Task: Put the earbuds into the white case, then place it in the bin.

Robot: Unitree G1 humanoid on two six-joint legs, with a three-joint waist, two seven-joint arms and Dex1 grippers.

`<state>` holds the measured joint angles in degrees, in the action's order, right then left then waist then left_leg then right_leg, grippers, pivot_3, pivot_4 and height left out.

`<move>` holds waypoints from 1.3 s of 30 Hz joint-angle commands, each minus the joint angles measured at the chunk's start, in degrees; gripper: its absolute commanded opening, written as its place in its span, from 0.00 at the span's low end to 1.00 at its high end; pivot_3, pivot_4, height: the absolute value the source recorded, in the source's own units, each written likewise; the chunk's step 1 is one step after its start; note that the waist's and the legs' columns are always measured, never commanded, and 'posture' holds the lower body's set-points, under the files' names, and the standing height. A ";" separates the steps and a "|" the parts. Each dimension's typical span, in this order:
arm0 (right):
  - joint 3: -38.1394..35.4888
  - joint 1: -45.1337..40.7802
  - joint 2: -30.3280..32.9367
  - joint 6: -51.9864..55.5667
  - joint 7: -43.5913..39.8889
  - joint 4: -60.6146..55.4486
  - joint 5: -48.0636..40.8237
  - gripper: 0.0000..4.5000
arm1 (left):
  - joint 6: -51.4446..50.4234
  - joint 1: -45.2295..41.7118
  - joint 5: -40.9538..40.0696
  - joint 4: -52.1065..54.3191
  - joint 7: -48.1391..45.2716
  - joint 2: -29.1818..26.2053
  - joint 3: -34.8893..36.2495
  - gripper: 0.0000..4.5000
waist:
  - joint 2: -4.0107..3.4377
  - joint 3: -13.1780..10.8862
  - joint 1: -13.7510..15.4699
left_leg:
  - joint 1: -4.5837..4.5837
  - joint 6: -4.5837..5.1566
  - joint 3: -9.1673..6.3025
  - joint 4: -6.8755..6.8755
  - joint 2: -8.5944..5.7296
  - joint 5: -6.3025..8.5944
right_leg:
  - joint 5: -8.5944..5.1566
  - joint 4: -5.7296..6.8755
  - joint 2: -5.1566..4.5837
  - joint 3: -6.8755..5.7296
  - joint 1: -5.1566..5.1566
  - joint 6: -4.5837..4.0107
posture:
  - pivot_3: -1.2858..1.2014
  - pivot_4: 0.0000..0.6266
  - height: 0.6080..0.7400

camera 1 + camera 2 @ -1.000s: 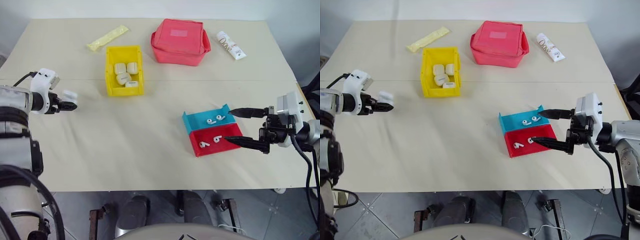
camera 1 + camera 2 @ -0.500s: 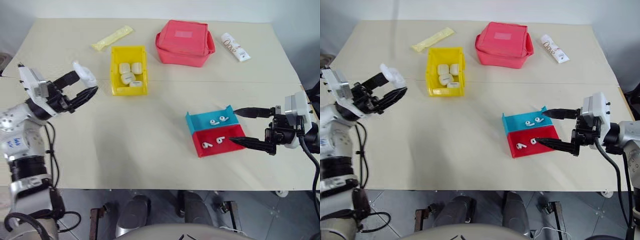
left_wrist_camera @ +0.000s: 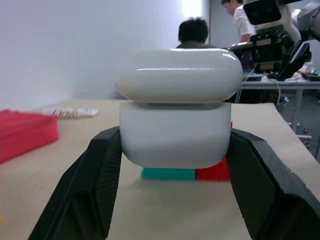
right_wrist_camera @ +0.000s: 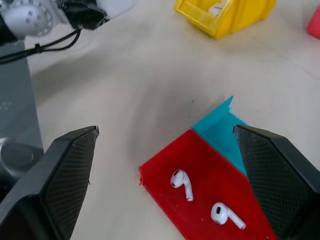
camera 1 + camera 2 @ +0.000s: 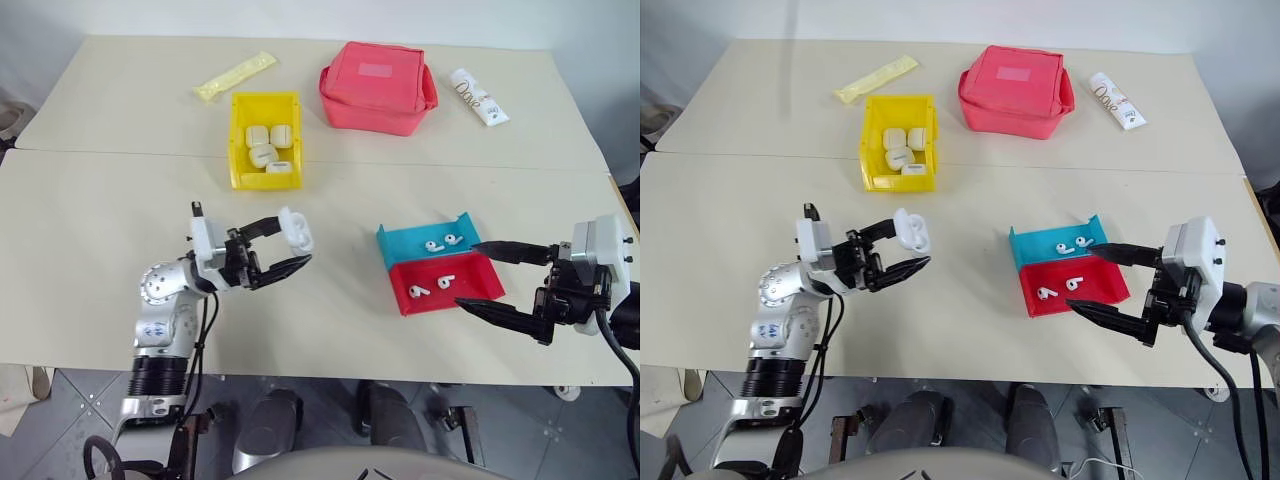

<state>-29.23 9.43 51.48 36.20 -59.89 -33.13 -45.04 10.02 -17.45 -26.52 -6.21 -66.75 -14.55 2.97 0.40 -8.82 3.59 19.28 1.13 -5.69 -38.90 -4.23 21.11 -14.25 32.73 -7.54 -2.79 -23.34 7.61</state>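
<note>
My left gripper [image 5: 297,241] is shut on the white case [image 5: 296,228] and holds it above the table's middle, left of the trays. In the left wrist view the case [image 3: 175,135] sits between both fingers with its lid wide open. Two earbuds [image 5: 440,243] lie in the teal tray [image 5: 400,245], and two more [image 5: 430,288] in the red tray [image 5: 480,278]. My right gripper [image 5: 467,274] is open at the trays' right edge, its fingers spanning them. The yellow bin [image 5: 237,150], at the back, holds several white cases.
A pink-red pouch [image 5: 378,85] sits behind the trays, with a white tube [image 5: 479,96] to its right. A yellow sachet [image 5: 235,76] lies behind the bin. People sit in the background of the left wrist view.
My left arm has swung right, carrying the case from the table's left side to its middle. The right gripper has barely moved.
</note>
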 commanded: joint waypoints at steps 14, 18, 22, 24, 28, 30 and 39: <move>-4.22 10.91 0.86 7.82 12.09 -11.69 -0.12 1.00 | 8.04 -3.87 -0.60 -9.40 -8.08 3.42 -5.19 0.61 | -0.12 0.07 0.81 | 0.01 0.10 0.04 -0.04 -0.02 0.04 | 0.01 -0.21 0.05 0.00 0.01 0.02 | 0.52 0.24 1.00; -9.78 16.99 1.08 8.46 10.59 -13.19 2.06 1.00 | 7.85 -4.21 -1.14 -10.27 -9.47 3.67 -5.50 0.61 | -0.13 0.07 1.09 | 0.04 0.14 0.05 -0.05 -0.03 0.06 | 0.01 -0.23 0.05 -0.01 0.02 0.02 | 0.52 0.24 1.00; -16.16 24.79 -1.03 5.04 6.87 -13.21 6.04 1.00 | 5.81 -3.62 -2.27 -8.01 -9.56 3.96 -5.96 0.61 | -0.13 0.07 1.17 | 0.01 0.16 0.05 -0.05 -0.02 0.07 | 0.01 -0.25 0.06 0.00 0.06 0.02 | 0.52 0.24 1.00; -19.15 28.13 -2.03 4.10 4.93 -12.94 6.82 1.00 | 5.33 -2.98 -2.60 -6.98 -9.70 3.94 -6.18 0.61 | -0.13 0.07 1.08 | 0.01 0.17 0.05 -0.05 -0.02 0.08 | 0.01 -0.27 0.07 -0.01 0.07 0.03 | 0.52 0.24 1.00; -23.34 31.64 -2.97 3.02 1.83 -12.80 7.19 1.00 | 3.97 -2.09 -3.01 -4.88 -9.46 3.55 -6.39 0.61 | -0.15 0.07 1.00 | -0.04 0.20 0.06 -0.02 0.02 0.10 | 0.02 -0.32 0.09 0.01 0.12 0.05 | 0.52 0.24 1.00; -23.76 31.54 -2.27 3.59 1.33 -13.13 6.54 1.00 | 3.62 -1.56 -3.07 -4.10 -9.19 3.54 -6.38 0.61 | -0.15 0.07 0.93 | -0.05 0.19 0.06 -0.01 0.04 0.11 | 0.02 -0.33 0.11 0.01 0.12 0.05 | 0.52 0.24 1.00; -11.71 17.79 14.64 10.12 -0.03 -9.96 5.42 1.00 | 3.36 1.24 -2.60 -0.57 -7.29 3.98 -7.03 0.61 | -0.24 0.02 0.95 | -0.02 0.18 0.05 -0.01 0.06 0.12 | 0.01 -0.41 0.10 -0.02 0.12 0.03 | 0.52 0.24 1.00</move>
<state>-42.30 28.60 64.67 46.12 -59.17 -43.99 -39.60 13.23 -16.42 -28.07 -9.37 -74.63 -11.00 -3.57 0.16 -8.80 4.54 19.27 1.31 -5.66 -38.93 -4.17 21.22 -14.24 32.30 -7.45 -2.83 -23.20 7.64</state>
